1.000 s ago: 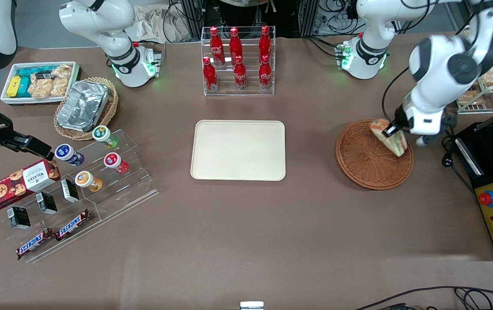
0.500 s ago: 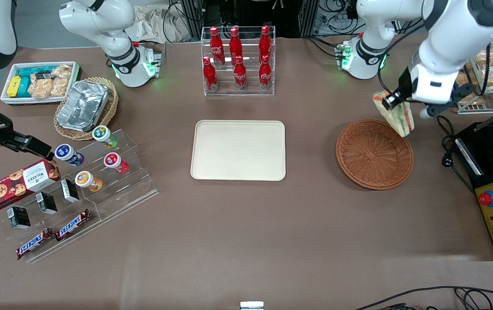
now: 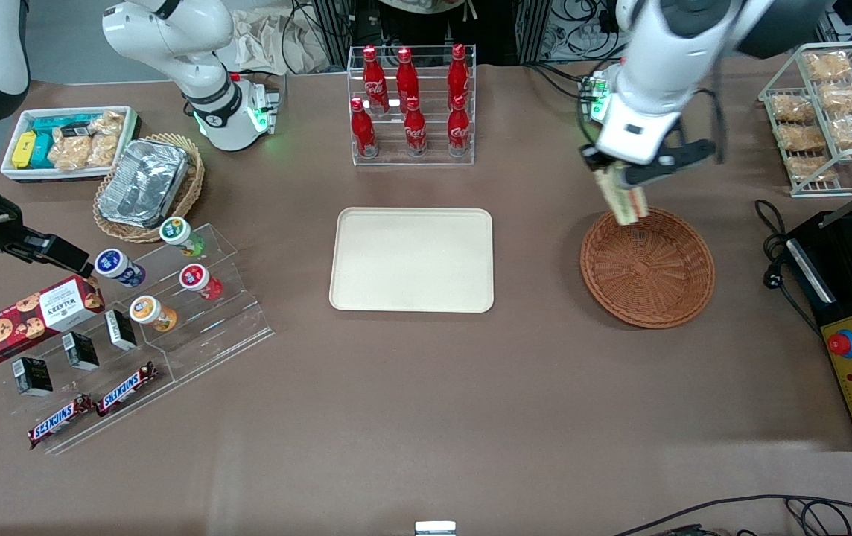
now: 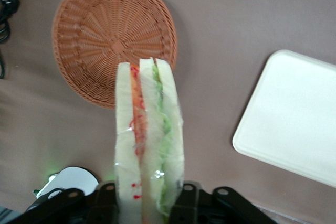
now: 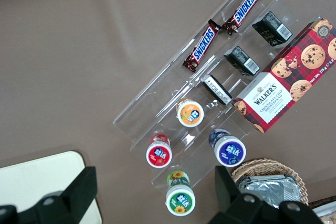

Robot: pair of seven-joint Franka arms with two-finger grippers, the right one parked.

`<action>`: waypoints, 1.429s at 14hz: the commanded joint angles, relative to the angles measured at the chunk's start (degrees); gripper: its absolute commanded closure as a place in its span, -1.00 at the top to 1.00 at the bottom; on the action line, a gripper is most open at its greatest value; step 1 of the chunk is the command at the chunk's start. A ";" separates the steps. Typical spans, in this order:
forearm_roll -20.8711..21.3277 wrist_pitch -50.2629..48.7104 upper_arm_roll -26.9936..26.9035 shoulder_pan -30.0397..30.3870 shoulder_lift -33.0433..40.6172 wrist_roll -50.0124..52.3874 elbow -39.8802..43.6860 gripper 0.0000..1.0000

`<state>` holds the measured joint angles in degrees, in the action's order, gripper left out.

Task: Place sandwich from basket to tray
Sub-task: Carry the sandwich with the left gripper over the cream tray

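My end effector [image 3: 623,184] is clamped on the sandwich [image 3: 625,199], which hangs upright in the air above the edge of the basket [image 3: 647,266] farthest from the front camera, clear of the weave. I hold it high so that it can pass the rim toward the tray [image 3: 412,259].

Carrying the load in open air, clear of the table.

Hanging above the basket [image 3: 647,266] rim with the gripper [image 3: 623,181] clamped on the sandwich [image 3: 622,198], nothing touching below. Lying open toward 9 o'clock in the front view: bare tabletop up to the tray [image 3: 412,259]. Standing at 10 o'clock from the gripper, the bottle rack [image 3: 411,104]; at 3 o'clock, the wire snack rack [image 3: 828,112].
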<state>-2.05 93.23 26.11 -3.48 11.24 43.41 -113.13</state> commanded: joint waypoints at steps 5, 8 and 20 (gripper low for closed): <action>0.55 7.38 4.21 -4.68 -6.48 1.67 0.20 -0.33; 0.82 14.23 4.21 -8.02 -9.47 2.82 -0.60 -0.27; 12.66 44.65 3.78 -17.87 -23.18 16.60 -6.22 -0.53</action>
<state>6.34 133.99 30.59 -19.42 -10.37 55.01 -118.24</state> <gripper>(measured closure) 0.767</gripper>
